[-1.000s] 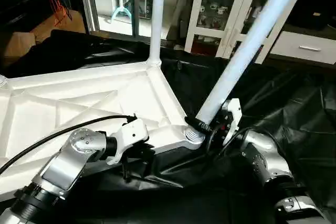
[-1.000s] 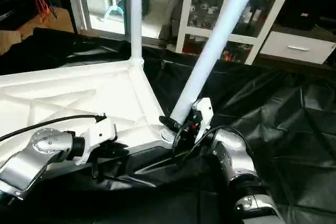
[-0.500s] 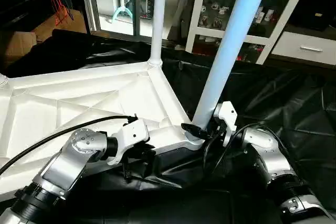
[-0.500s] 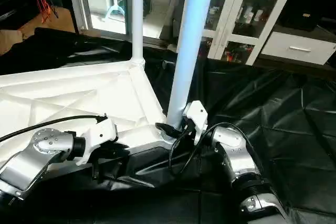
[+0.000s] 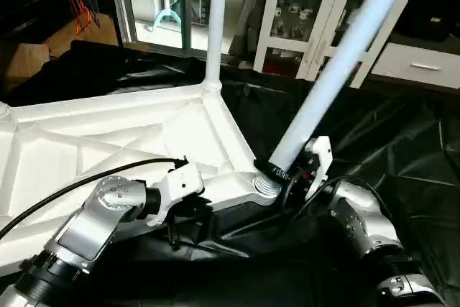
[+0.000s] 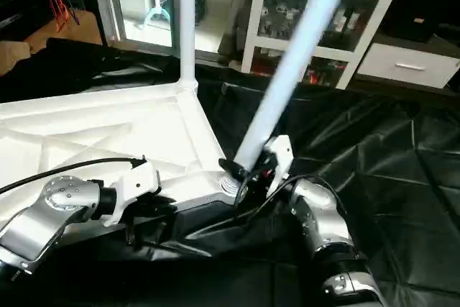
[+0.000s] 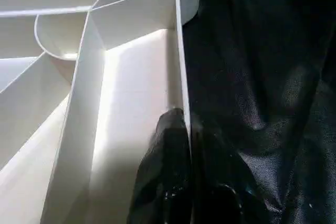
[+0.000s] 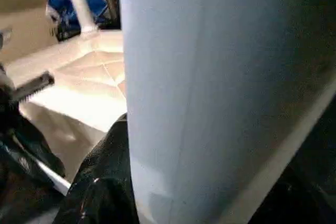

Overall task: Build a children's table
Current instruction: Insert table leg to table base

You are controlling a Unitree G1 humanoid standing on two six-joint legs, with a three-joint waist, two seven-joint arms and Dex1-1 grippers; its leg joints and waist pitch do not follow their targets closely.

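The children's table's white tabletop (image 5: 108, 141) lies upside down on a black sheet, its ribs facing up. One white leg (image 5: 215, 19) stands upright in the far corner socket. A second leg (image 5: 338, 62) leans to the right, with its foot at the near right corner socket (image 5: 264, 186). My right gripper (image 5: 282, 176) is shut on this leg just above the socket; the leg (image 8: 210, 103) looms close in the right wrist view. My left gripper (image 7: 189, 182) is shut on the tabletop's near rim (image 7: 181, 77), one finger inside and one outside.
The black sheet (image 5: 402, 141) spreads in folds under and to the right of the tabletop. A white glass-door cabinet (image 5: 316, 12) and a drawer unit (image 5: 417, 62) stand behind. A black cable (image 5: 72, 185) arcs over my left forearm.
The held leg swung from a right lean to nearly upright half a second ago, and now leans right again. My right gripper moved with it. The left arm stayed put.
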